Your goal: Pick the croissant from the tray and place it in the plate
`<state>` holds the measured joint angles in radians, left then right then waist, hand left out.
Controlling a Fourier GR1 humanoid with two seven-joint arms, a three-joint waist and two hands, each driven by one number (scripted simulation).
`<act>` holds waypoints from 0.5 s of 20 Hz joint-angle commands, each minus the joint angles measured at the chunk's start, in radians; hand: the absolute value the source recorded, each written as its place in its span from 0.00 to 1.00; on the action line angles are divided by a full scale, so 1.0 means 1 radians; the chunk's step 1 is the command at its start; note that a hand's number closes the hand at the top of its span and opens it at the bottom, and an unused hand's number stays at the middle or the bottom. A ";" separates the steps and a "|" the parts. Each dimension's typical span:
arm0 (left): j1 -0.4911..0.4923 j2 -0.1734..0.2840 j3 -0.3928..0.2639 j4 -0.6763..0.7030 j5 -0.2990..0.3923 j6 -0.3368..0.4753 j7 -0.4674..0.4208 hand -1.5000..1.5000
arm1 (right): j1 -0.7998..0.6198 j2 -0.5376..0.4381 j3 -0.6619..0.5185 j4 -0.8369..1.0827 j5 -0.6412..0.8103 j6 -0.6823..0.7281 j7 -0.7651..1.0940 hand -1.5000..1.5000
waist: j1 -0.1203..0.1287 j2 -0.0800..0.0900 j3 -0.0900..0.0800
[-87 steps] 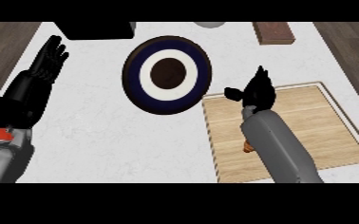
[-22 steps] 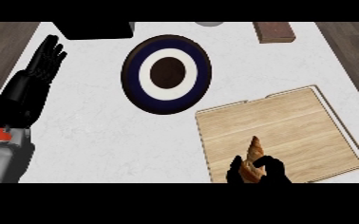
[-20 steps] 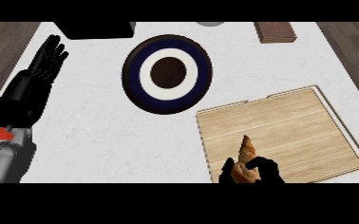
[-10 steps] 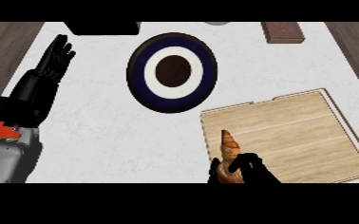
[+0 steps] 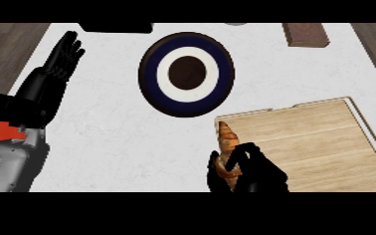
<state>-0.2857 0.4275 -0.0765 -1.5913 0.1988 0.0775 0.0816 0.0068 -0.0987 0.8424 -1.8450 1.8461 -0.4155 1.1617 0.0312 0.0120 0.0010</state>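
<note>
Black fingers of your right hand [image 5: 253, 174] curl round the lower end of the croissant [image 5: 227, 144], pinching it at the view's bottom edge. You see the croissant standing nearly upright, its pointed tip upward, over the left edge of the wooden tray [image 5: 316, 139]; whether it touches the tray cannot be told. Just beyond the tray's upper left corner lies the plate [image 5: 188, 73], ringed dark blue, white and brown, bare of food. Your left hand [image 5: 53, 77] rests open at the view's left, fingers straight and pointing up. On the pale marbled surface [image 5: 110, 134], a brown block [image 5: 305, 34] sits near the far right edge.
</note>
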 commanded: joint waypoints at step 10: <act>-0.062 0.002 0.005 0.020 0.018 -0.041 0.005 0.50 | -0.513 0.098 -0.340 0.296 -0.371 0.007 0.218 1.00 | 0.057 0.013 -0.002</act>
<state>-0.3197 0.4184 -0.0880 -1.5838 0.2003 0.0556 0.0812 -0.3494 -0.0187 0.5879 -1.6624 1.5534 -0.4160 1.1821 0.0748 0.0223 0.0003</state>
